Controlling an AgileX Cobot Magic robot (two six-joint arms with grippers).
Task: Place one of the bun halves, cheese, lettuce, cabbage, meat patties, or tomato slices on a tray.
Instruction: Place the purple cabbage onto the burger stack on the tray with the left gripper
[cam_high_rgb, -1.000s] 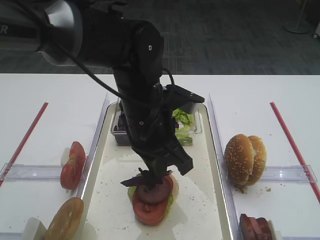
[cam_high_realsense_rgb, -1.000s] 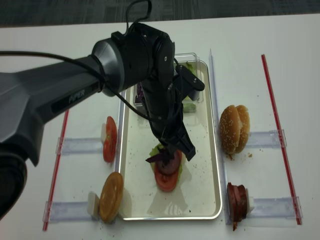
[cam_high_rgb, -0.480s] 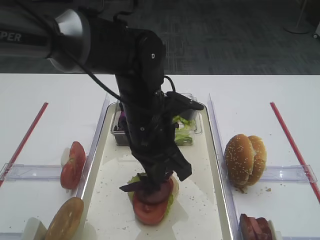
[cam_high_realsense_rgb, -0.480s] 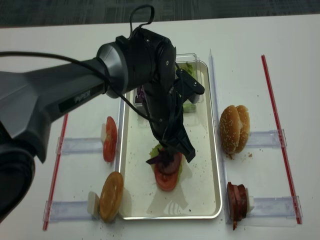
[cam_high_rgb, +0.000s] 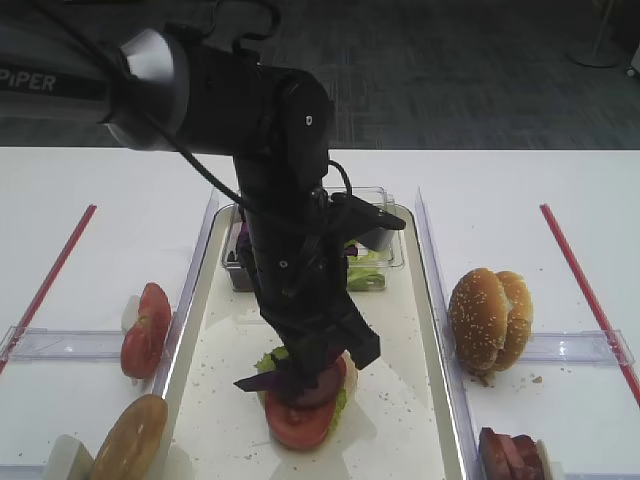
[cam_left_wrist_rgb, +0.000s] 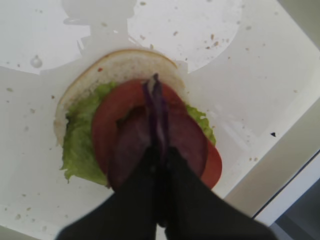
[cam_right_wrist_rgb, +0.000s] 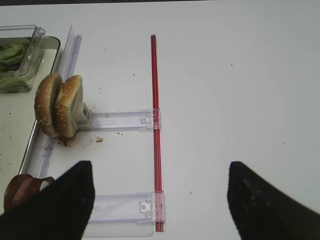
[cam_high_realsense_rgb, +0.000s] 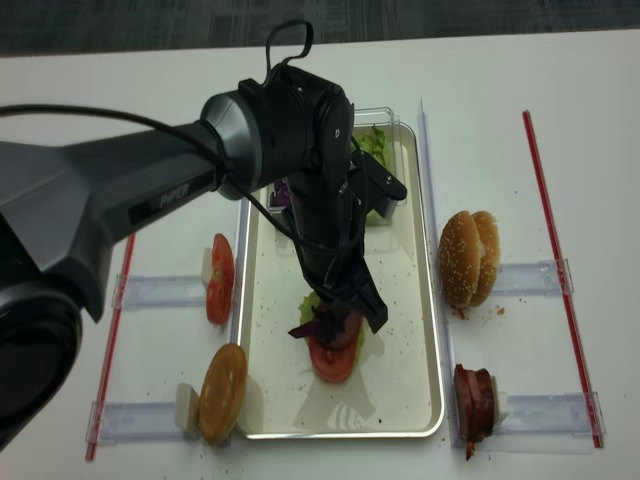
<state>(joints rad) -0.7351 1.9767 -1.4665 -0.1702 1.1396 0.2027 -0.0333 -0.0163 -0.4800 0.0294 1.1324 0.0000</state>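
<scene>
On the cream tray (cam_high_rgb: 228, 420) lies a stack: bun half (cam_left_wrist_rgb: 120, 62), lettuce (cam_left_wrist_rgb: 80, 145), tomato slice (cam_left_wrist_rgb: 107, 115) and a dark meat patty (cam_left_wrist_rgb: 187, 137) on top. My left gripper (cam_left_wrist_rgb: 161, 150) hangs right over this stack, shut on a thin purple strip of cabbage (cam_left_wrist_rgb: 156, 107). From the exterior high view the cabbage (cam_high_rgb: 262, 381) sticks out left of the left gripper (cam_high_rgb: 305, 365), at the patty's level; I cannot tell whether it touches. My right gripper (cam_right_wrist_rgb: 159, 165) stands open over the bare table, nothing between its fingers.
A clear box (cam_high_rgb: 365, 250) with lettuce and purple leaves sits at the tray's far end. Right of the tray are sesame buns (cam_high_rgb: 490, 318) and meat patties (cam_high_rgb: 510, 455) in racks. Left are tomato slices (cam_high_rgb: 145, 328) and a bun half (cam_high_rgb: 130, 437).
My left gripper has come down a little with the cabbage, closer to the stack. The right arm has not moved.
</scene>
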